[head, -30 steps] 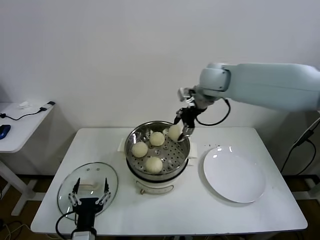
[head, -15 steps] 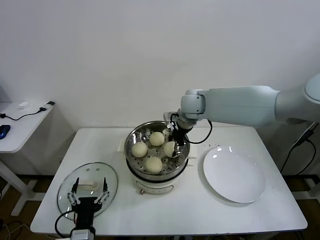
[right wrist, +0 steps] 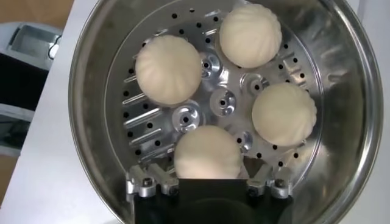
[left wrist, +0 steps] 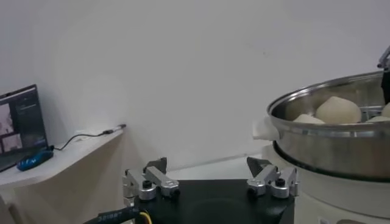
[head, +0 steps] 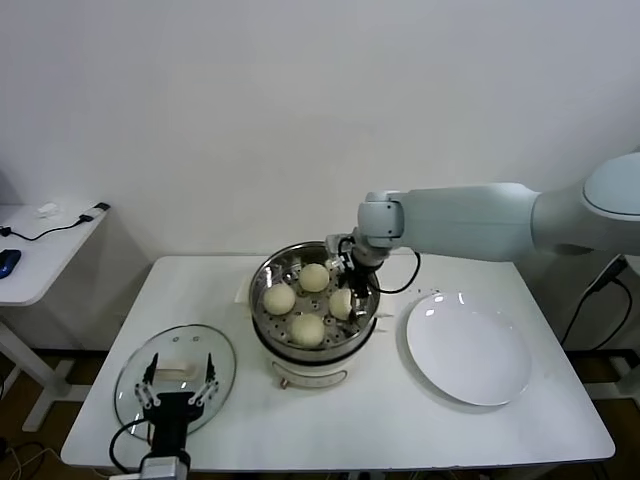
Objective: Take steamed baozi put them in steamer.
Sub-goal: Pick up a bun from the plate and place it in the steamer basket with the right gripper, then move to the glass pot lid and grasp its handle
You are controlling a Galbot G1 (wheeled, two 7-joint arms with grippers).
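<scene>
Several cream-white steamed baozi lie on the perforated tray inside the shiny steamer (head: 266,282), among them one at the back (head: 314,277) and one at the left (head: 279,298). My right gripper (head: 352,296) reaches down into the pot at its right side. In the right wrist view this gripper (right wrist: 208,178) is open, its fingers (right wrist: 146,181) standing clear on either side of the nearest baozi (right wrist: 208,149), which rests on the tray. My left gripper (head: 180,376) is parked open at the table's front left, nothing between its fingers (left wrist: 159,165).
A flat white plate (head: 468,350) lies right of the steamer. Under the left gripper lies a round glass lid (head: 133,372) with a white knob. A white side table (head: 40,240) with cables stands off to the left.
My right gripper came down into the steamer with a baozi and has opened. That baozi now rests on the tray. The left arm has not moved.
</scene>
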